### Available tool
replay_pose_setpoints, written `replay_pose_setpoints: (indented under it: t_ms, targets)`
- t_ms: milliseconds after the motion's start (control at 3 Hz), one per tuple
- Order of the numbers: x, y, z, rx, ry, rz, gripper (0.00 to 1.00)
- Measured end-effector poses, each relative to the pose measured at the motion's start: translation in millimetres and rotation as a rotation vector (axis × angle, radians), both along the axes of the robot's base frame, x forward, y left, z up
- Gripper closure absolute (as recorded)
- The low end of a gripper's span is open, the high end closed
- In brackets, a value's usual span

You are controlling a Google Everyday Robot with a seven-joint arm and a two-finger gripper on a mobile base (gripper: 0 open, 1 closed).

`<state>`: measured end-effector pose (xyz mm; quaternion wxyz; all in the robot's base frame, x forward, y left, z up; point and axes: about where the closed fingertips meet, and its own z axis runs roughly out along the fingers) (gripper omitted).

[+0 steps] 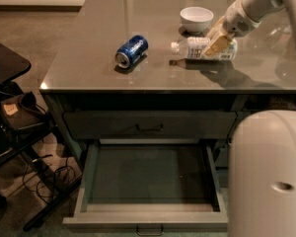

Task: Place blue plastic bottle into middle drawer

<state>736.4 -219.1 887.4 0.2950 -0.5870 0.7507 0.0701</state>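
The blue plastic bottle (pixel 201 48) is whitish with a white cap and pale label. It hangs on its side a little above the counter, cap to the left, its shadow below it. My gripper (pixel 218 41) is shut on the bottle's right half, with a tan finger (pixel 216 43) across the label. The middle drawer (pixel 151 183) stands pulled open below the counter's front, its flat bottom bare, with a small bar handle on its front.
A blue soda can (pixel 132 50) lies on its side left of the bottle. A white bowl (pixel 196 19) stands behind the bottle. The upper drawer (pixel 149 126) is shut. My white base (pixel 269 177) fills the lower right. A dark stand with cables (pixel 15 127) is at the left.
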Motion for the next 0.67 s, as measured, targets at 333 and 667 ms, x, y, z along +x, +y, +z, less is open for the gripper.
replay_pose_setpoints:
  t_ms: [333, 667]
  targets:
    - [-29.3, -40.2, 60.3, 0.039, -0.144, -0.115, 1.00]
    - [-84.8, -69.0, 136.3, 0.083, -0.319, -0.219, 1.00]
